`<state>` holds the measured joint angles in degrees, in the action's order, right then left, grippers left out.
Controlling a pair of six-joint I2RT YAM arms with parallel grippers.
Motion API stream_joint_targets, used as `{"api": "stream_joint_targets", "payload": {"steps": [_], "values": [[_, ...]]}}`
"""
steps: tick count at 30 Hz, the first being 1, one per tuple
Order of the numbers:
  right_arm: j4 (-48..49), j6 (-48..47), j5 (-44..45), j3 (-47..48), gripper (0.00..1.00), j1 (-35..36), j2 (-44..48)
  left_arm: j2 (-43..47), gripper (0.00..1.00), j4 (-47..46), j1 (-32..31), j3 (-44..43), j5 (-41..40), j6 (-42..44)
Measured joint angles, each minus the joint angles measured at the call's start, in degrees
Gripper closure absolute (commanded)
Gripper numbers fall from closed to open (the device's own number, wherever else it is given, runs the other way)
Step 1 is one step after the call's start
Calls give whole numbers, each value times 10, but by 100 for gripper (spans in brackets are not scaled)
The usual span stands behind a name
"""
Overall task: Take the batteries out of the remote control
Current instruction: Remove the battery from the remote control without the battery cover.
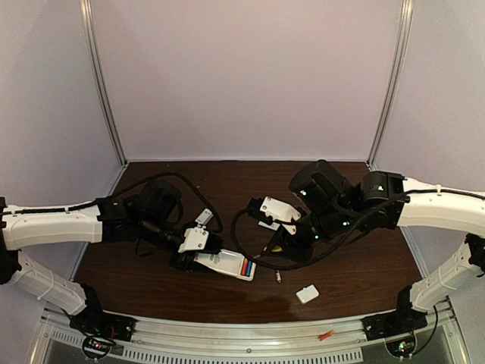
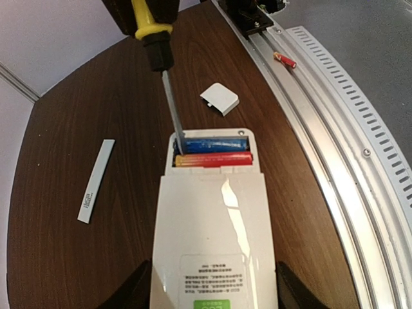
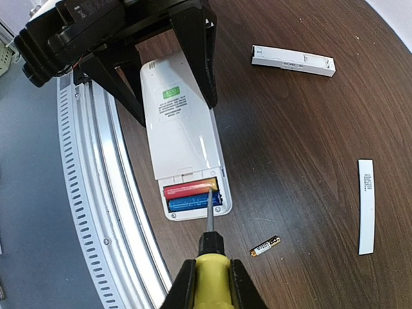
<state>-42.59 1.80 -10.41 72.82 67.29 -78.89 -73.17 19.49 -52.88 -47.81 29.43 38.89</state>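
Batteries sit side by side in the open compartment at one end of the white remote control (image 2: 212, 225): a red-and-gold cell (image 2: 212, 159) nearer the remote's middle and a blue cell (image 2: 212, 145) next to the end wall. The remote is held back-up above the dark wooden table (image 2: 58, 257), close to the metal rail (image 2: 335, 129) at the near edge.

The left gripper (image 3: 174, 106) straddles the remote's closed end, its black fingers pressed to both long sides, clamping the body.

The right gripper (image 3: 211, 267) is closed narrowly around the yellow handle of a screwdriver (image 2: 161, 61). The shaft slants down into the compartment, with the tip at one end of the cells, seemingly against the gold end of the red one.

A third gold battery (image 3: 265, 246) lies loose on the wood, just beside the remote's open end. The small white cover (image 2: 219, 98) lies farther off, apart from everything. Two white strips (image 3: 365, 206) (image 3: 293, 60) lie well away on the far side.
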Motion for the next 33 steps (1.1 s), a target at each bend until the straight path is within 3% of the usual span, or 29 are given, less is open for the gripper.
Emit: {"api": "stream_joint_targets", "payload": {"steps": [33], "values": [[9,10,40,-8,100,4,14,1,100,-9,0,0,-4,0]]}}
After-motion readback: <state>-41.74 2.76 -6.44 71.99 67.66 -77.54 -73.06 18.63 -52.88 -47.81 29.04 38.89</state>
